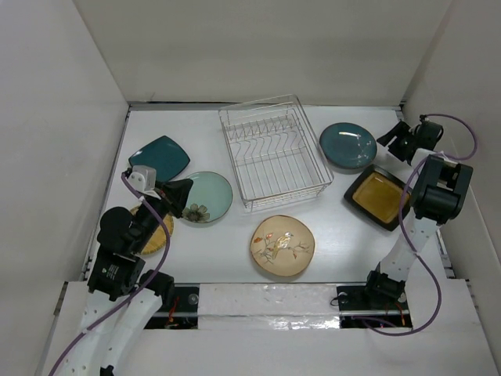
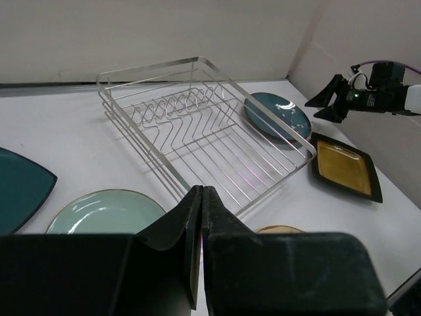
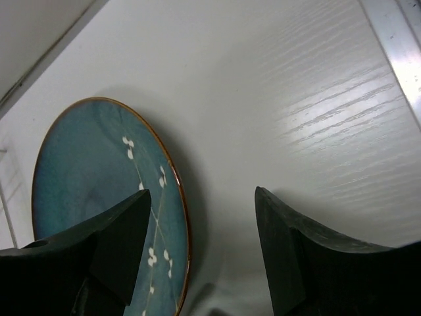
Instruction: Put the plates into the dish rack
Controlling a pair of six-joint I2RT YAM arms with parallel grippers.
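The dish rack (image 1: 286,194) (image 2: 151,66) stands empty at the back middle of the table. Flat around it lie the plates: teal square (image 1: 159,157) (image 2: 20,187), pale green round (image 1: 207,197) (image 2: 105,212), tan with a bird (image 1: 282,245), teal round (image 1: 347,145) (image 2: 277,113) (image 3: 99,171), and black-rimmed yellow square (image 1: 377,196) (image 2: 345,168). A small orange-yellow one (image 1: 156,233) shows partly under the left arm. My left gripper (image 1: 182,194) (image 2: 200,192) is shut and empty over the pale green plate's left side. My right gripper (image 1: 389,138) (image 3: 202,194) is open, straddling the teal round plate's right rim.
White walls close in the table at the left, back and right. The right gripper is close to the back right corner. The left arm's purple cable (image 1: 153,235) loops over the orange-yellow plate.
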